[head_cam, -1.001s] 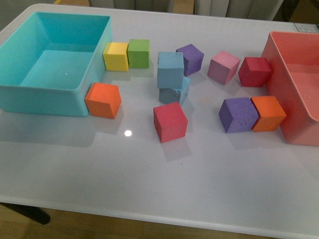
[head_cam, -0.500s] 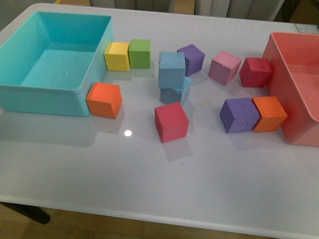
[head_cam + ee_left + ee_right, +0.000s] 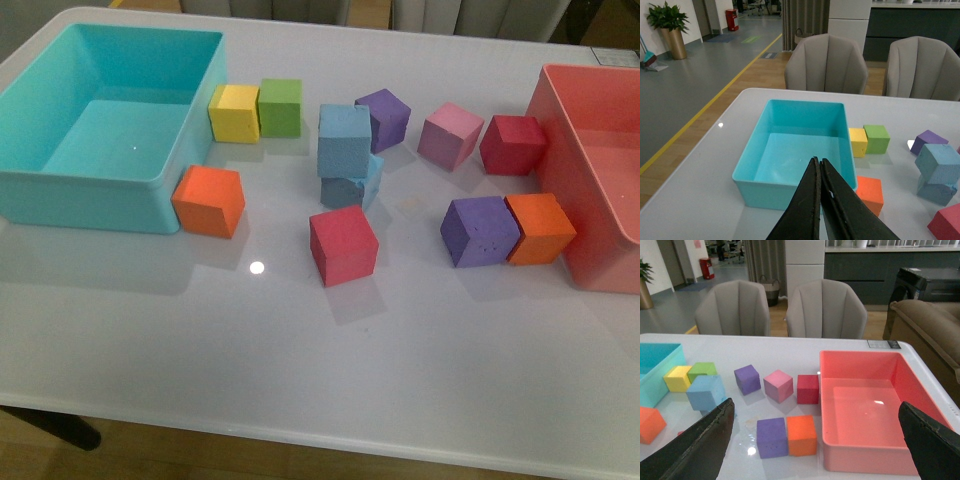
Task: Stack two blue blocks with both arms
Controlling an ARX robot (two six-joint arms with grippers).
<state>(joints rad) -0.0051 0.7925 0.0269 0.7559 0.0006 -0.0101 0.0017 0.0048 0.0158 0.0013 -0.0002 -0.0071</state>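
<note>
Black and narrow, the left gripper (image 3: 821, 200) showed in its own wrist view with its two fingers pressed together, clenched on nothing, raised above the white table (image 3: 420, 360) near the large turquoise plastic bin (image 3: 60, 190). In the right wrist view the right gripper (image 3: 815, 450) had its two black fingers spread far apart at the picture's edges, released and empty, high over the table. Neither arm appeared in the front view.

On the table, the two light blue foam cubes stood already stacked near the middle: the paler sky-blue cube (image 3: 344, 139) sat on the duller blue cube (image 3: 350, 190), turned a little askew so the lower one jutted out at one side. The left wrist view showed the same stack (image 3: 938, 172), the upper cube tilted slightly off square.

A purple foam cube (image 3: 383, 118) stood just behind the stack, and a red foam cube (image 3: 343, 245) lay in front of it, apart. A yellow cube (image 3: 234, 112) and a green cube (image 3: 280, 107) sat side by side, touching, beside the bin's far corner, with an orange cube (image 3: 208, 201) against the bin's near corner. Towards the right lay a pink cube (image 3: 450, 135), a dark red cube (image 3: 513, 144), and a second purple cube (image 3: 479, 231) touching a second orange cube (image 3: 540, 228) beside the salmon-pink plastic bin (image 3: 590, 190).
</note>
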